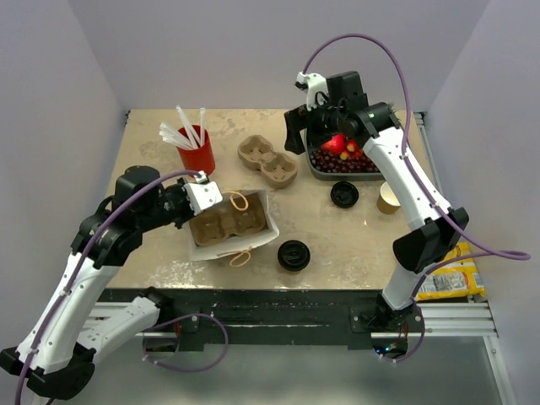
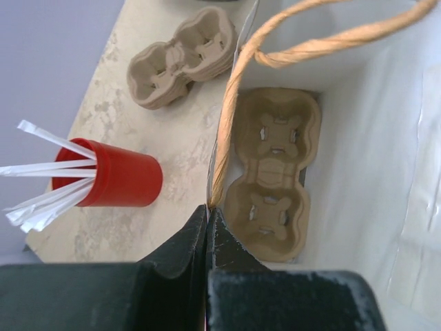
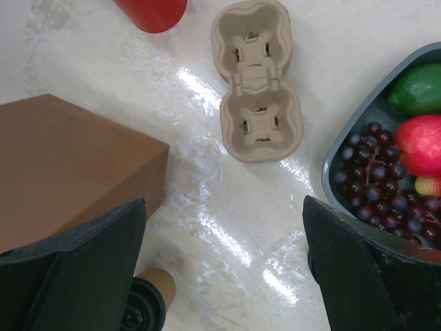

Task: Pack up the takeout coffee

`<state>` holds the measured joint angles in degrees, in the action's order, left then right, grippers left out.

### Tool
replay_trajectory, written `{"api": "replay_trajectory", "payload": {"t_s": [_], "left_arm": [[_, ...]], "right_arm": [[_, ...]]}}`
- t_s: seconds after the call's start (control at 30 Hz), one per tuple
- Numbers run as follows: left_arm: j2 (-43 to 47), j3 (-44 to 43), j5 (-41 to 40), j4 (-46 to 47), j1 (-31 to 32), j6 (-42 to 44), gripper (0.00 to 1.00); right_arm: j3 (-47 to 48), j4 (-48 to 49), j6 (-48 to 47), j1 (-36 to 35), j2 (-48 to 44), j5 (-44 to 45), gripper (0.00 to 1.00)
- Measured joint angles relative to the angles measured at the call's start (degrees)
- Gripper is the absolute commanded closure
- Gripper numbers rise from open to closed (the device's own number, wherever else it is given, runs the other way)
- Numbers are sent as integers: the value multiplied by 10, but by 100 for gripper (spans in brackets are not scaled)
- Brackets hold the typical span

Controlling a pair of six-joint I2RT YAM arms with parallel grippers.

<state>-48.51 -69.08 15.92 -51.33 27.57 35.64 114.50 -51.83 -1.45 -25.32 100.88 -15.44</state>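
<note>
Left pincer clamps brown paper bag's rim, presumably propping it open; right pincer gapes wide, black-lidded tan paper cup near one finger.

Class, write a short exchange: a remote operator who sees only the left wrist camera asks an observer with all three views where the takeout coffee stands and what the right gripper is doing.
Operator: I see into the paper bag. Where is the takeout coffee?
Observer: It stands on the table close beside the bag, on the right arm's side.
Operator: Is the right gripper holding anything?
Observer: No, it is open and empty, above the table beside the fruit tray.
Operator: Any lookalikes?
Observer: A loose black lid lies beside a lidless tan cup, near the right arm.
</note>
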Motion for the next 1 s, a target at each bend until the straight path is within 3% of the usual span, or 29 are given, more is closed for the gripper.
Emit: {"api": "replay_trajectory", "payload": {"t_s": [0.37, 0.73, 1.0], "left_arm": [[78, 78, -13, 21, 0, 63, 100], [65, 102, 2, 25, 0, 67, 100], [-2, 64, -1, 41, 0, -6, 100]], "right_arm": [[-30, 0, -23, 0, 26, 4, 1], [-6, 0, -36, 0, 69, 10, 1], [0, 7, -101, 0, 61, -55, 3]]}}
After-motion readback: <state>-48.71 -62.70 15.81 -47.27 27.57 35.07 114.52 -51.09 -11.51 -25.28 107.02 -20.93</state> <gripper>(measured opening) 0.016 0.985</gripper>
